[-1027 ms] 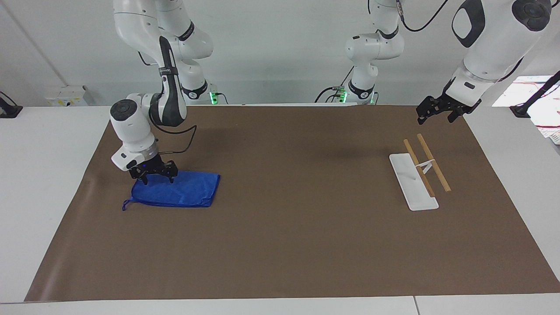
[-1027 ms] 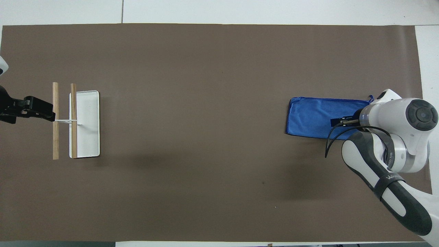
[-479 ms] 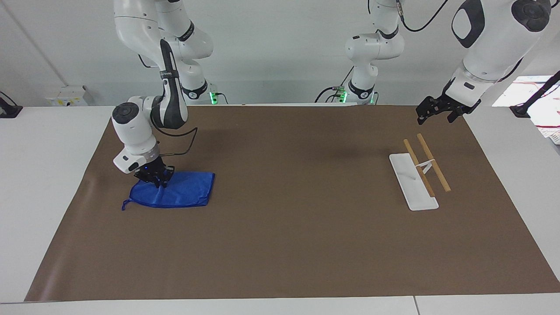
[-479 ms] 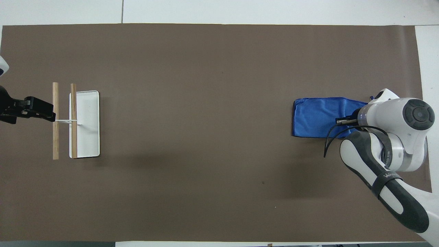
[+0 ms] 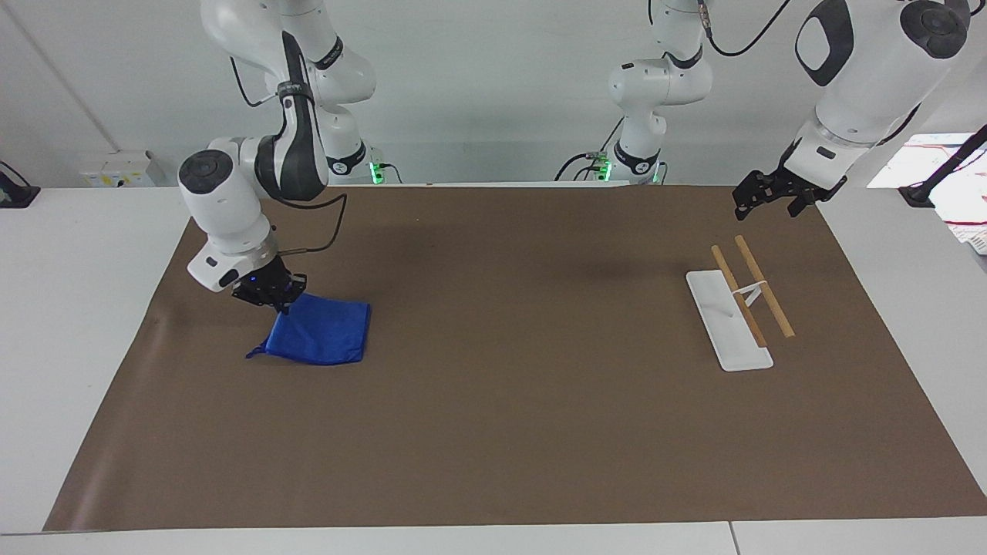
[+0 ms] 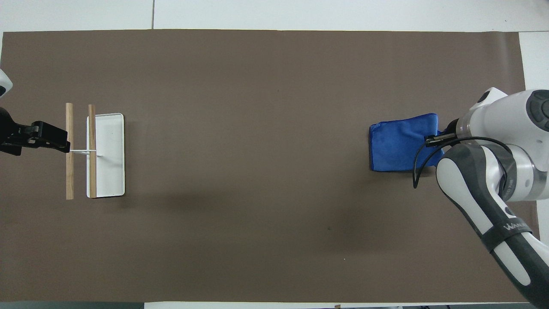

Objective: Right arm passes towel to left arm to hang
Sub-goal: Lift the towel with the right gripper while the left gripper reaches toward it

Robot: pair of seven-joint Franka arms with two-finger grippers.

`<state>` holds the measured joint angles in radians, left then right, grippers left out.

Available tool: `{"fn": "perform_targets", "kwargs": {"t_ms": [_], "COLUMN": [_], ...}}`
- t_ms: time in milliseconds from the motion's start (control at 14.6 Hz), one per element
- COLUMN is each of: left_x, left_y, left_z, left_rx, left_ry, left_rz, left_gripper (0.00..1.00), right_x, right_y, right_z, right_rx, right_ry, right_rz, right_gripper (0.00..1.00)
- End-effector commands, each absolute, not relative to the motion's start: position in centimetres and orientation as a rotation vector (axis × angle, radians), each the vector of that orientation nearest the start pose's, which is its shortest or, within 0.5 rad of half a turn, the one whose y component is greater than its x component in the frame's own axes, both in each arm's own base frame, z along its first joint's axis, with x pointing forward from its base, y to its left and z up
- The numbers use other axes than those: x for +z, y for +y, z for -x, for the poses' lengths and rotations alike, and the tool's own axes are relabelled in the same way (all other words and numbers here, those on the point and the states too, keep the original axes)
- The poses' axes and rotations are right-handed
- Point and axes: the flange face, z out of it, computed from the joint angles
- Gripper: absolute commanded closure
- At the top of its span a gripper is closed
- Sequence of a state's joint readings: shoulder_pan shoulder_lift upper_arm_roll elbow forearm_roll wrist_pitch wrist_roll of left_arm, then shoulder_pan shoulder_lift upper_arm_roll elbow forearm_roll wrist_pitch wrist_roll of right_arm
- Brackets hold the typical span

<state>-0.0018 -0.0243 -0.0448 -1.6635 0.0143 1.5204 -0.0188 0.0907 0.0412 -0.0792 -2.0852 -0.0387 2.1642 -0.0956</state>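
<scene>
The blue towel [image 5: 322, 333] [image 6: 399, 143] lies bunched on the brown mat at the right arm's end of the table, with one edge lifted. My right gripper [image 5: 274, 297] is shut on that raised edge just above the mat; in the overhead view its wrist [image 6: 489, 124] covers the grip. The towel's corner loop [image 5: 254, 353] trails on the mat. My left gripper [image 5: 765, 194] [image 6: 51, 141] waits in the air over the mat near the rack, holding nothing.
A rack with a white base [image 5: 727, 320] [image 6: 107, 154] and two wooden rods [image 5: 762, 284] [image 6: 69, 151] stands at the left arm's end. The brown mat [image 5: 509, 401] covers most of the white table.
My right gripper closed on the towel's edge and rose, pulling the cloth up so that it folds and bunches shorter. The left arm has stayed still.
</scene>
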Motion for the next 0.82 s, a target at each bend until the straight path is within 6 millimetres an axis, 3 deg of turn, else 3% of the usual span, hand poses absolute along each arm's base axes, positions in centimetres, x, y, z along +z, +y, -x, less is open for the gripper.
{"fn": "perform_targets", "kwargs": {"t_ms": [0,137,205,342,479,753], "left_x": [59.1,58.8,58.6,58.5,57.9,56.1], "left_y": [-2.1,-2.3,-2.6,-3.0,-3.4,-5.8], "left_z": [-53.2,-53.2,-53.1,-52.9,-52.9,-53.1], "left_rx": [0.156,0.163,0.17,0.161,0.158,0.155], "left_ry": [0.029,0.025,0.029,0.037,0.016,-0.274], "left_rz": [3.11,3.109,3.108,3.111,3.141,3.235], "left_gripper": [0.0,0.0,0.0,0.0,0.0,0.0], "right_x": [45.8,48.1,49.5,51.7,53.7,55.8], "right_y": [4.6,7.8,10.4,13.8,18.4,29.0], "right_z": [-55.6,-55.7,-55.7,-56.1,-56.5,-54.2], "right_rx": [-0.096,-0.091,-0.105,-0.135,-0.117,-0.11], "right_ry": [-0.184,-0.181,-0.168,-0.055,0.134,0.566], "right_rz": [3.132,3.031,2.948,2.822,2.706,2.474], "right_gripper": [1.0,1.0,1.0,1.0,1.0,1.0]}}
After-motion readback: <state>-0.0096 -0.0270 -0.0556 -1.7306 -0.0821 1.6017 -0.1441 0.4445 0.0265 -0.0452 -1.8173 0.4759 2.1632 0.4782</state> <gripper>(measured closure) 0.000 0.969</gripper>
